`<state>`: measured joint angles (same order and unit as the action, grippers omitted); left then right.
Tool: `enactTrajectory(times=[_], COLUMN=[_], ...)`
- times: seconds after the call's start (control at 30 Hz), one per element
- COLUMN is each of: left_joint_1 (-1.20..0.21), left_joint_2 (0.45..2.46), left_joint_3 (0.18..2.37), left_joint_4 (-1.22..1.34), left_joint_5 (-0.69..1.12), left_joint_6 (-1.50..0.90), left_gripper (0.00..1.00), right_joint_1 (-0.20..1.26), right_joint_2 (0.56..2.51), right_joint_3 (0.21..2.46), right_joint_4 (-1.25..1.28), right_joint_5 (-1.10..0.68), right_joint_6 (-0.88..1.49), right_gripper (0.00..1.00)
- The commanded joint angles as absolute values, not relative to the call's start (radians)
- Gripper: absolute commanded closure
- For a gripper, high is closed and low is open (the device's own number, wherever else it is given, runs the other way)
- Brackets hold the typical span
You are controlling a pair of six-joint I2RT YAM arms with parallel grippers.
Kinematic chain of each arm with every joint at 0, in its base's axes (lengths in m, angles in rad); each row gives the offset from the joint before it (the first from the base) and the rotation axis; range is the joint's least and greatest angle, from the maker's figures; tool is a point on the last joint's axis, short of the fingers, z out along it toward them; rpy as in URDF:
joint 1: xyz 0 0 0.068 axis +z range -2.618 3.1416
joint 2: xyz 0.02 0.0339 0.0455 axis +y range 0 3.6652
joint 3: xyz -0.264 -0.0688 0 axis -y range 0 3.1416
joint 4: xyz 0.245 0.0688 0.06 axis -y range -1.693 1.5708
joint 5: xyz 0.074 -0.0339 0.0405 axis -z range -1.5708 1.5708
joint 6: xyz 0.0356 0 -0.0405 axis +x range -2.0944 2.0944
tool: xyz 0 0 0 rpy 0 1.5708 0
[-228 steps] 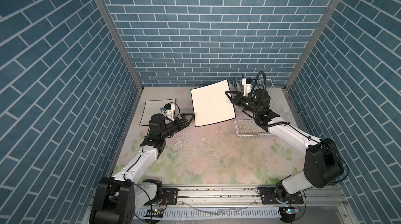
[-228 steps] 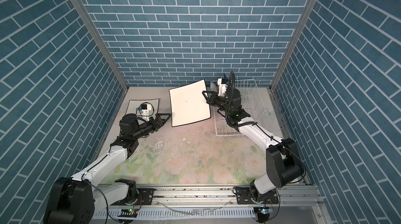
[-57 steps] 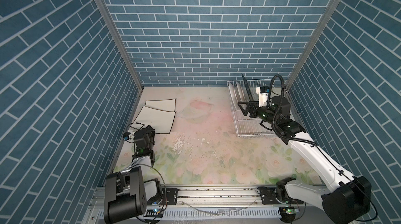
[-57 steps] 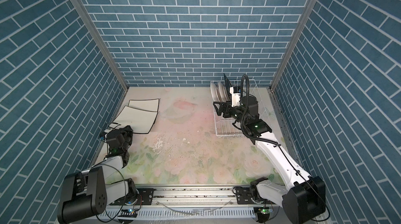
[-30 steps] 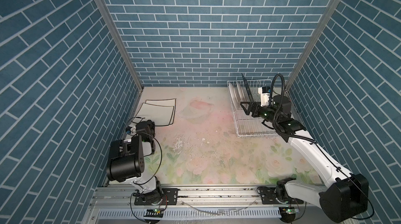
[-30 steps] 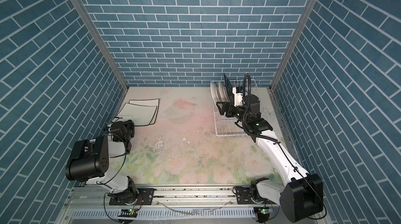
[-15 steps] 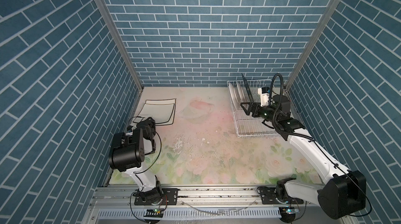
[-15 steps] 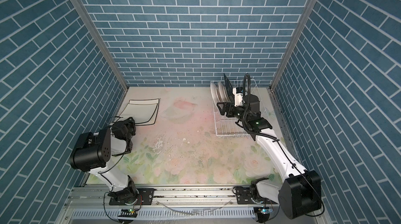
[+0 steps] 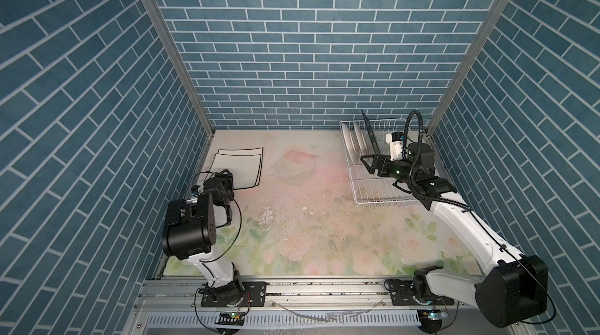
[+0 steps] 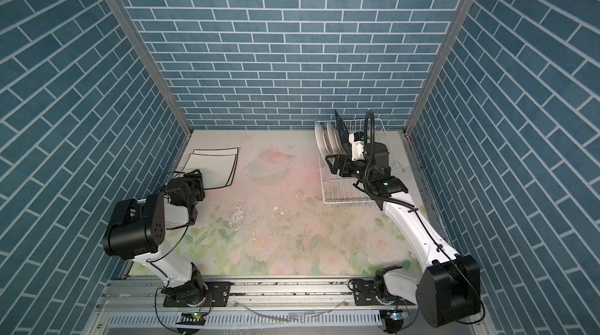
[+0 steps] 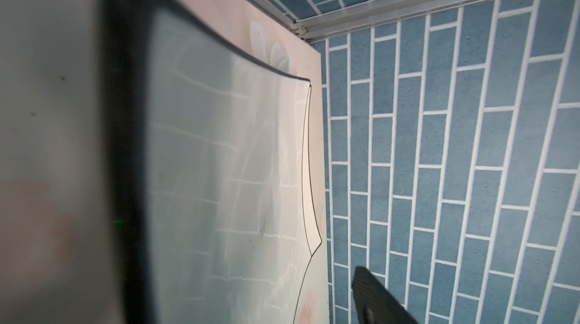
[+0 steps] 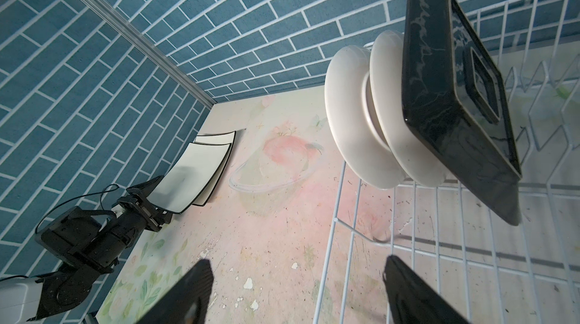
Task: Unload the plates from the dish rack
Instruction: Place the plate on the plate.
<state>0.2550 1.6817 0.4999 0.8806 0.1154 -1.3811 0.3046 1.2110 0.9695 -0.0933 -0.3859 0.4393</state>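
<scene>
Two square black-rimmed white plates (image 9: 237,167) (image 10: 211,167) lie stacked on the table at the back left. The near corner of the top plate (image 12: 191,175) sits between the jaws of my left gripper (image 9: 228,176) (image 12: 160,196), which is open. In the left wrist view one of its fingers (image 11: 373,297) stands well off this plate (image 11: 235,165). The white wire dish rack (image 9: 380,187) (image 10: 341,190) at the back right holds two round white plates (image 9: 350,141) (image 12: 348,112) and a black square plate (image 9: 371,137) (image 12: 439,87), all upright. My right gripper (image 9: 368,163) (image 12: 295,291) is open and holds nothing. It hovers over the rack's left rim, just in front of those plates.
Blue brick walls (image 9: 292,57) close in the back and both sides; the left wall (image 11: 455,165) is close beside my left gripper. The floral table mat (image 9: 308,226) is worn in the middle. A metal rail (image 9: 324,288) runs along the front edge.
The left gripper has brought the white square plate onto the other square plate, the near side still raised, and opened its jaws. The right arm has moved sideways and down a little.
</scene>
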Motion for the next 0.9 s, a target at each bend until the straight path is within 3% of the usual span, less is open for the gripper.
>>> enactTrajectory(times=[0.0,0.27,0.87], left_joint_1=[0.258,0.259,0.258], left_joint_2=[1.582,1.531,1.529], left_joint_3=[0.563,0.638,0.685], left_joint_4=[0.724,0.436,0.297], left_joint_5=[0.107,0.072,0.059], left_joint_6=[-1.302,-1.239,-1.184], left_gripper=[0.19,0.05,0.0], right_joint_1=[0.299,0.297,0.295], right_joint_2=[1.196,1.195,1.162], right_joint_3=[1.019,1.009,1.009], right_joint_4=[-0.101,-0.084,-0.104], right_joint_5=[-0.4,-0.403,-0.408], right_joint_6=[0.407,0.413,0.41], right_gripper=[0.14,0.14,0.14])
